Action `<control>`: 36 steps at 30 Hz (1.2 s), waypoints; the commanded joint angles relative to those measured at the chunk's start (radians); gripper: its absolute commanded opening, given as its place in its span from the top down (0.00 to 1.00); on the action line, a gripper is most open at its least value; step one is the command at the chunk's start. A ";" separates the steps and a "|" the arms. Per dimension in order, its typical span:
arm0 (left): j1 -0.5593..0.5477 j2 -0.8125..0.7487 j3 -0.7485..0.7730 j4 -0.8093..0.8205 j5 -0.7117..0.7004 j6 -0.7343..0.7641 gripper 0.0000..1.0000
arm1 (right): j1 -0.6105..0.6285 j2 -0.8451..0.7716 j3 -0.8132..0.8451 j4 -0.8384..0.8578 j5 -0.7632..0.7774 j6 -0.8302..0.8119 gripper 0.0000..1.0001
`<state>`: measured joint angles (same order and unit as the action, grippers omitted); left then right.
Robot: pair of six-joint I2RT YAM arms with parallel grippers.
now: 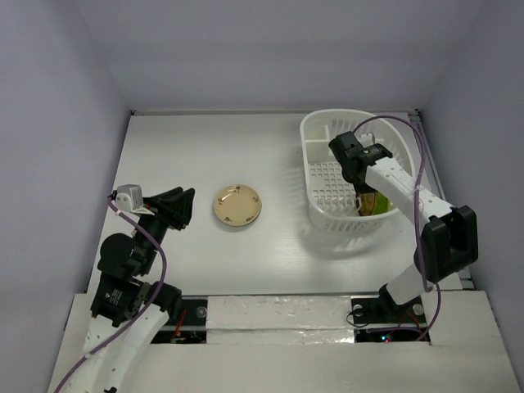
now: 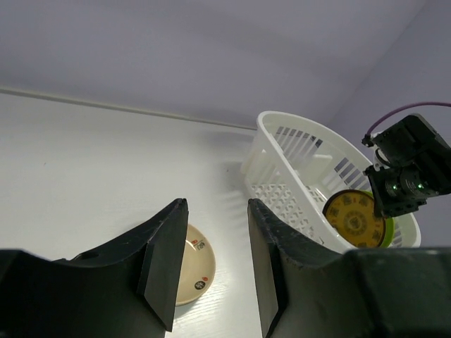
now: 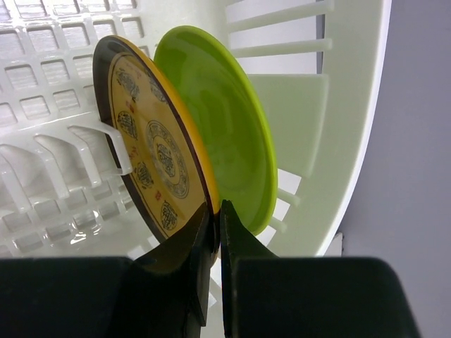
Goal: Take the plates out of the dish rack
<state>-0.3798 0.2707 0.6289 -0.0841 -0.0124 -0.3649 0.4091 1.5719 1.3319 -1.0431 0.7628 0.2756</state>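
Enclosed by lilac walls (image 1: 270, 49), the white counter (image 1: 180, 147) is occupied by the dish rack (image 1: 315, 131), where the upright amber-yellow plate (image 3: 151, 148), judged stiff, slick and breakable, is pinched at its rim by the right end effector (image 3: 215, 211); the left end effector (image 2: 217, 211) is held part-open, empty.

A lone plate (image 1: 238, 205) lies flat mid-tabletop (image 1: 205, 147), between the left tool (image 1: 184, 209) and the dish rack (image 1: 327, 176) on the right. In the rack's near right end, an inner plate (image 3: 151, 141) stands on edge just beside an outer plate (image 3: 225, 120) by the wall. The right tool (image 3: 216, 211) pinches the inner plate's rim.
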 commanded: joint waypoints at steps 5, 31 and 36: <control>-0.005 -0.011 0.037 0.024 0.005 0.000 0.63 | 0.057 0.037 0.111 -0.077 0.073 0.002 1.00; -0.005 0.010 0.035 0.018 -0.001 0.000 0.63 | 0.226 -0.200 0.374 0.041 -0.081 0.065 1.00; -0.005 0.024 0.035 0.017 -0.008 0.001 0.63 | 0.330 -0.216 0.241 0.415 -0.333 0.124 1.00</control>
<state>-0.3798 0.2760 0.6289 -0.0967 -0.0132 -0.3649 0.6937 1.3262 1.6325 -0.9287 0.6258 0.3546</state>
